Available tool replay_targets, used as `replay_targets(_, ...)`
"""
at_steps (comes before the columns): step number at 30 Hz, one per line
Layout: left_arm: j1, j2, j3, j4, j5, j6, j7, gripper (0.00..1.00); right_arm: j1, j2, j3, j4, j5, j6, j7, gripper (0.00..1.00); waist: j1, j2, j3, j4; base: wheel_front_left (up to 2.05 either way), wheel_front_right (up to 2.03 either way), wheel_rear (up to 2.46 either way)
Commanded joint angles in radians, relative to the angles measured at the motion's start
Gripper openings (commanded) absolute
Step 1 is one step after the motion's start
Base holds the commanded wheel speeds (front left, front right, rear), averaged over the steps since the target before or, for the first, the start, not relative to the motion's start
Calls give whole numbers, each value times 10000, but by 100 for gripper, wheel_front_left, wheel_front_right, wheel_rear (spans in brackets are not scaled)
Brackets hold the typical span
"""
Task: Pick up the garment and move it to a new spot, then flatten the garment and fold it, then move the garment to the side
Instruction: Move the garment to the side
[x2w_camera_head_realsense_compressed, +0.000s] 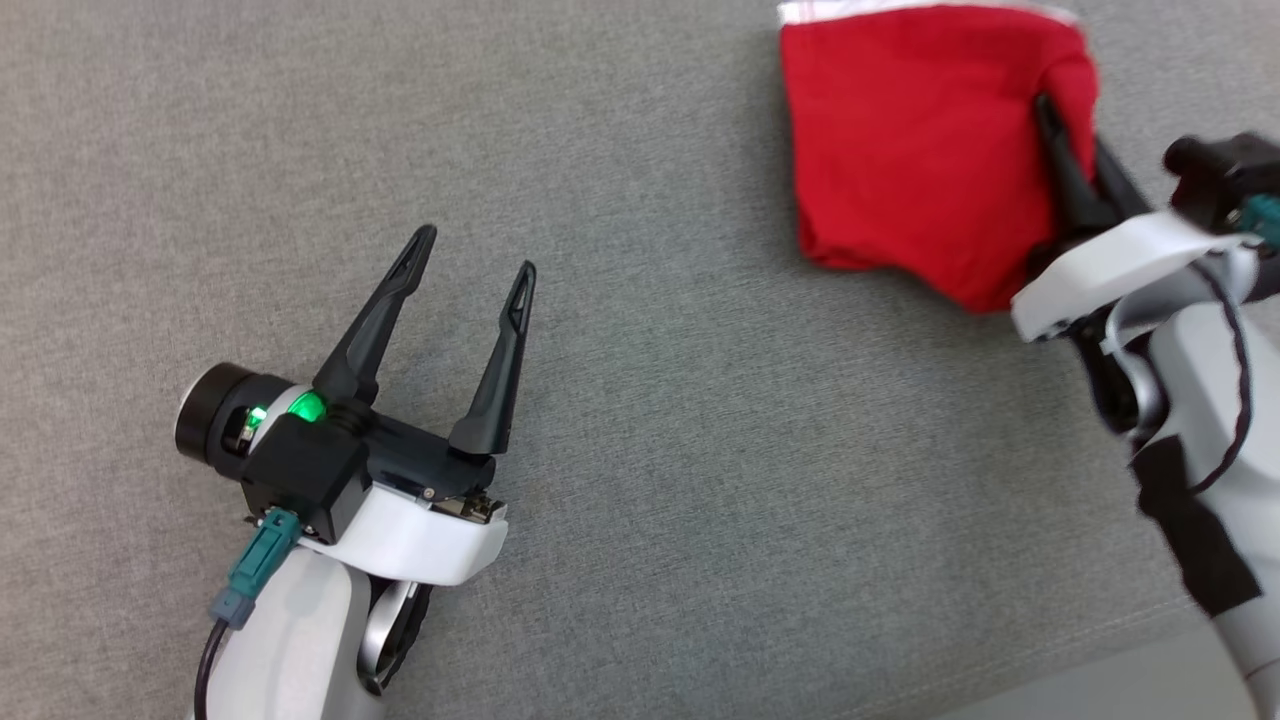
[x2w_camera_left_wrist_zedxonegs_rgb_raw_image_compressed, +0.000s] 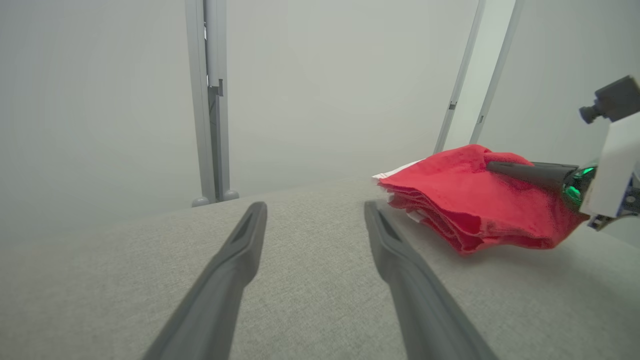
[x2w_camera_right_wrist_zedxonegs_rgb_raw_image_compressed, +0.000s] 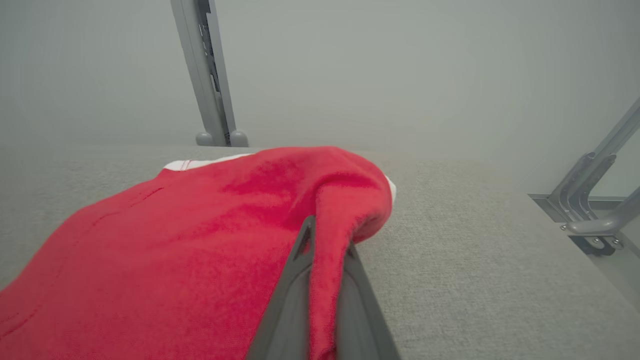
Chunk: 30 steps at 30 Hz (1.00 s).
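The garment (x2w_camera_head_realsense_compressed: 910, 150) is a folded red cloth with a white edge, lying at the upper right of the grey fabric surface (x2w_camera_head_realsense_compressed: 640, 420). My right gripper (x2w_camera_head_realsense_compressed: 1070, 125) is shut on the garment's right edge, and a fold of red cloth (x2w_camera_right_wrist_zedxonegs_rgb_raw_image_compressed: 325, 280) runs pinched between its two dark fingers. In the left wrist view the garment (x2w_camera_left_wrist_zedxonegs_rgb_raw_image_compressed: 465, 200) shows as a stack of several layers, its near corner lifted a little off the surface. My left gripper (x2w_camera_head_realsense_compressed: 480, 250) stands open at the lower left, apart from the garment, nothing between its fingers (x2w_camera_left_wrist_zedxonegs_rgb_raw_image_compressed: 235, 260).
A grey upright post (x2w_camera_left_wrist_zedxonegs_rgb_raw_image_compressed: 207, 100) stands beyond the far edge of the surface, with slanted pale rails (x2w_camera_left_wrist_zedxonegs_rgb_raw_image_compressed: 475, 70) farther right. A metal bracket (x2w_camera_right_wrist_zedxonegs_rgb_raw_image_compressed: 595, 200) sits off the surface's right side. The surface's front edge (x2w_camera_head_realsense_compressed: 1150, 630) runs at the lower right.
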<state>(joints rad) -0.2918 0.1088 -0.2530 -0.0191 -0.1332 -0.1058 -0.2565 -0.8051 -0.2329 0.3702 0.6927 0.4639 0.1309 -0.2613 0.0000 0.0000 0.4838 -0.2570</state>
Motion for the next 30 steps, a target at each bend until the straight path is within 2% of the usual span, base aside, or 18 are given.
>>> replay_targets(1, -223, 32, -28, -90, 51, -55, 14, 100, -262, -165, -24, 81, -141, 0, -57, 0, 0, 0, 179, 103, 0, 0, 0)
replay_targets(9, -727, 161, -336, -793, -6, -100, 249, 100, -1722, -1330, 177, 718, -1342, -2, -55, 0, 0, 0, 913, 612, 0, 0, 0)
replay_targets(17, -939, 266, -505, -1418, 35, -113, 393, 100, -2653, -2442, 330, 1025, -1865, -2, -55, 0, 0, 0, 1411, 1043, 0, 0, 0)
replay_targets(22, -951, 350, -544, -1628, 49, -67, 479, 100, -2983, -2958, 282, 1074, -2149, -2, -57, 0, 0, 0, 1537, 1141, 0, 0, 0)
replay_targets(30, -927, 481, -595, -1804, 46, -13, 600, 100, -3173, -3415, 338, 1108, -2389, -2, -57, 0, 0, 0, 1609, 1184, 0, 0, 0)
